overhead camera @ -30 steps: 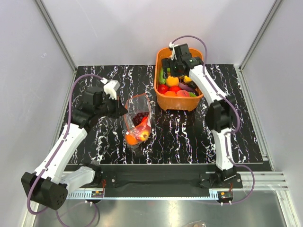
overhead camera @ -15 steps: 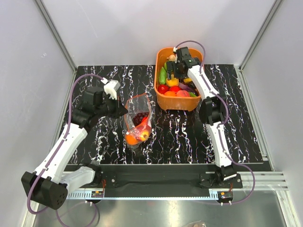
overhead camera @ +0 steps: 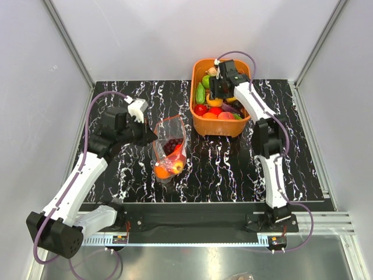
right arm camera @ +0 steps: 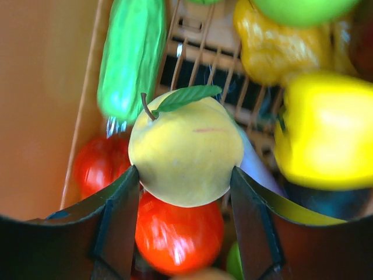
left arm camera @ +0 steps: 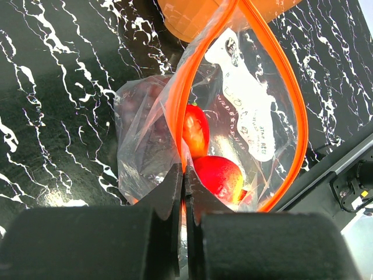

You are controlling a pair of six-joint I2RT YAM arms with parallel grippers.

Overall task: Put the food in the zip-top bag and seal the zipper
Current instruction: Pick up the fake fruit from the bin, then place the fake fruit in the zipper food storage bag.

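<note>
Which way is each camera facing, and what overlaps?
Top external: above, behind the bases, looks down on table; left arm, right arm show.
Left wrist: looks down into the zip-top bag; left fingers pinch the zipper.
Right wrist: looks down into the orange basket; right fingers grip a yellow fruit.
Shared: top and left wrist show the bag.

Left arm (overhead camera: pixel 78 178) bent, left jaws pinched tight; right arm (overhead camera: pixel 269 140) outstretched, right jaws clamped half-wide.

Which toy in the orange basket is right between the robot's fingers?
The pale yellow fruit with a green leaf. The right gripper has a finger on each side of it; the green cucumber, yellow pepper and red tomato are not gripped.
</note>
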